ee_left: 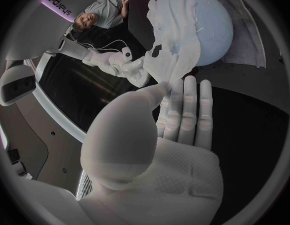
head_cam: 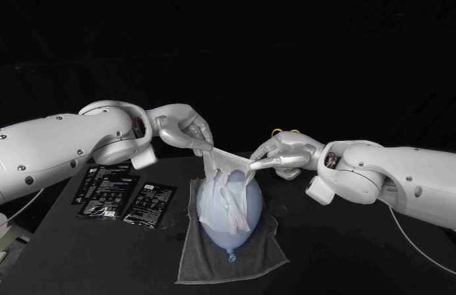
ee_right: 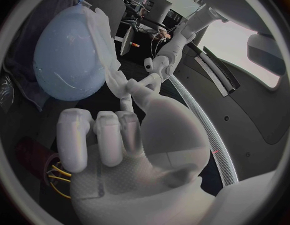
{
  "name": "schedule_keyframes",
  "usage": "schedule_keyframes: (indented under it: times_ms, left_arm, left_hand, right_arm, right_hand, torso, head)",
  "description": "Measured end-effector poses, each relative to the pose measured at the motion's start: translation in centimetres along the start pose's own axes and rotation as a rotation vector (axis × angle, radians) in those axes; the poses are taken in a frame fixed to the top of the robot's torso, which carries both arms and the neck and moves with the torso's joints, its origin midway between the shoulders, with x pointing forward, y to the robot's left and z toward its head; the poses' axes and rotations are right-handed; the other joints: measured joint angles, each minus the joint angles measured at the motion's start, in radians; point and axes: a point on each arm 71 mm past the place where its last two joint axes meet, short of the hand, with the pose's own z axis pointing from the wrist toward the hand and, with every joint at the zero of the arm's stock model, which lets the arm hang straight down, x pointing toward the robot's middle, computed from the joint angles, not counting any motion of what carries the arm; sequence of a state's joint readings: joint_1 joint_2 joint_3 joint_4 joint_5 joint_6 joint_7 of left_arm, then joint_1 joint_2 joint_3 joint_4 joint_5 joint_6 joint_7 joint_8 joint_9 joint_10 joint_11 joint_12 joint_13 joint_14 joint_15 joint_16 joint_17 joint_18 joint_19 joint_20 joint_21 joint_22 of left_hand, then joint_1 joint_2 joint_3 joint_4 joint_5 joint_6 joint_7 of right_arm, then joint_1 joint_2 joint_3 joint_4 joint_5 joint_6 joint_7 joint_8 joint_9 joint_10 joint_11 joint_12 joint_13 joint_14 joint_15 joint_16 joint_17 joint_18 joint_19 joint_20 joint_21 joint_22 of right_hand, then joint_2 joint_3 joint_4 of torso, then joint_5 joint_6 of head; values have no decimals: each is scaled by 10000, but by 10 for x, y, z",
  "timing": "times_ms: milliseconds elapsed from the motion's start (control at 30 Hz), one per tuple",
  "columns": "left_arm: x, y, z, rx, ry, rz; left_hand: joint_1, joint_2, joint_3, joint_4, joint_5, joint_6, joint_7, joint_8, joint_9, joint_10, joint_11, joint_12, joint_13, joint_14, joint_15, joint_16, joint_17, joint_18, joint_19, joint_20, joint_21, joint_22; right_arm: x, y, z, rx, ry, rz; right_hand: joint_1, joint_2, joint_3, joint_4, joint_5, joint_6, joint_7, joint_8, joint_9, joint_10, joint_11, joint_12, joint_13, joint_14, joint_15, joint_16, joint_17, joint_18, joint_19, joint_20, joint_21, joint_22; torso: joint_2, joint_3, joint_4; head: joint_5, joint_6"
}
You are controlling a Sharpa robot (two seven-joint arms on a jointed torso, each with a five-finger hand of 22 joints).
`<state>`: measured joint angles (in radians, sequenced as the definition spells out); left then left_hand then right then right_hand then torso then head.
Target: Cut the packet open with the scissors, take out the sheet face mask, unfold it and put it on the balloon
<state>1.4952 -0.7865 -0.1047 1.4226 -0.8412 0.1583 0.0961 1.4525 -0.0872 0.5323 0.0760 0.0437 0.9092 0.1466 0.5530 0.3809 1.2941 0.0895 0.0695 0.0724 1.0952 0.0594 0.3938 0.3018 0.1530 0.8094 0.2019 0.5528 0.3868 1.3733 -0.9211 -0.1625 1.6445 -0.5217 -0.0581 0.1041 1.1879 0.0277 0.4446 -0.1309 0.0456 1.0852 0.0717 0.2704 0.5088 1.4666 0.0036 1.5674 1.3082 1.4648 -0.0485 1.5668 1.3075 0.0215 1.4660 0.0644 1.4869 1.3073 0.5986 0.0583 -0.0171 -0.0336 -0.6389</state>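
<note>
The mask (head_cam: 226, 176) hangs over the blue balloon (head_cam: 232, 237) on a grey towel (head_cam: 204, 268), pinched by the left hand (head_cam: 187, 132) at 10 o'clock and the right hand (head_cam: 281, 157) at 2. Three black packets (head_cam: 107, 191) at 9 o'clock carry unreadable white print. They lie on a black table (head_cam: 85, 255) before a dark backdrop (head_cam: 228, 45).

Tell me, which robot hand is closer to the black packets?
Left. The left hand holds the mask on the side of the balloon where the black packets lie; the right hand grips its other end on the opposite side.
</note>
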Motion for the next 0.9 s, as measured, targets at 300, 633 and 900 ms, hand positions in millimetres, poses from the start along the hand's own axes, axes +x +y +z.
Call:
schedule_keyframes:
  times_ms: [300,633,900]
  left_arm:
    - [1,0,-2,130,-167,-90]
    - [2,-1,-2,275,-155,-268]
    - [3,-2,-1,339,-206,-319]
  left_hand:
    - [-1,-1,0,0,9,34,-35,-50,0,0,0,0,-1,0,0,0,1,-1,-20,20,0,14]
    - [-2,-1,0,0,9,33,-35,-59,0,-1,1,0,-1,0,0,0,8,0,-34,35,38,26]
    - [-27,-27,0,0,9,31,-36,-39,0,-1,1,0,-2,4,-3,0,23,0,-71,-1,38,37]
  right_arm:
    - [-3,15,-11,-70,-596,-397]
    - [4,24,-19,36,-951,-746]
    - [2,31,-28,212,-1485,-1053]
  right_hand:
    - [-48,-56,-1,0,-17,-3,-2,8,0,-1,0,-2,-6,38,-38,-6,7,0,0,-73,-1,5]
    - [-9,-96,55,-56,-19,-21,-13,49,13,-37,-35,-13,-7,3,-71,5,6,0,-2,-72,-2,8]
    - [29,-134,80,-81,-21,-36,-2,117,14,0,-72,-20,-1,2,-69,5,-2,0,17,-95,27,7]
  torso:
    - [-12,-7,6]
    - [-13,-4,2]
    - [2,3,-7]
  head:
    - [-15,78]
    - [-11,134]
    - [-43,196]
